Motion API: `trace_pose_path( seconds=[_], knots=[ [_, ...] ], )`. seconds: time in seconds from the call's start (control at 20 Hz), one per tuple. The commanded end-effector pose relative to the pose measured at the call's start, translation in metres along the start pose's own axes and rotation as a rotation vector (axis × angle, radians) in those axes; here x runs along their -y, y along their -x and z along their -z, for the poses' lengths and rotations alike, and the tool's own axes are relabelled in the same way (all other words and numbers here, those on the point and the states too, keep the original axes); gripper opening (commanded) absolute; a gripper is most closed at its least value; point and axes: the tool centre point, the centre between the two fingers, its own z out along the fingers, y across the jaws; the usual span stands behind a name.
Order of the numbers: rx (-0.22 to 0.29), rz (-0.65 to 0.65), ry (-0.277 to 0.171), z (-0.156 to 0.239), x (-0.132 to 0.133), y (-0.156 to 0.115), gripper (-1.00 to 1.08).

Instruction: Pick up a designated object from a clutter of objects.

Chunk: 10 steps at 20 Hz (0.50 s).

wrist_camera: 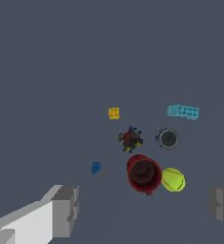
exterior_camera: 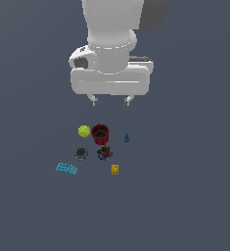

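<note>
Pincer (exterior_camera: 110,101) spread wide, empty, high above the clutter.
Round dark can (exterior_camera: 81,153) sits beside the lump (exterior_camera: 104,153), near the ball (exterior_camera: 84,131); fingertips (wrist_camera: 66,209) partly cropped at the wrist view's edge.

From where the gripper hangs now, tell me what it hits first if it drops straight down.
Likely the dark red cup: the open gripper hangs above the clutter, roughly over it. Depth is unclear, so it might land on bare floor beside it instead.

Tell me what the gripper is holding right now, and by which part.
Nothing. The gripper hangs open above the clutter, apart from the small round dark can with grey rim.
</note>
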Motion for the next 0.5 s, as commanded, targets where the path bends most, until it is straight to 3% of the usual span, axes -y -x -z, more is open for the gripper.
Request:
trace_pose_path(
  seconds=[0.0, 0.45],
  knots=[
    [0.0, 0.0, 0.0, 0.0, 0.0, 0.0, 1.0],
    [-0.019, 0.048, 0.016, 0.0044, -0.0007, -0.0036, 1.0]
  ],
)
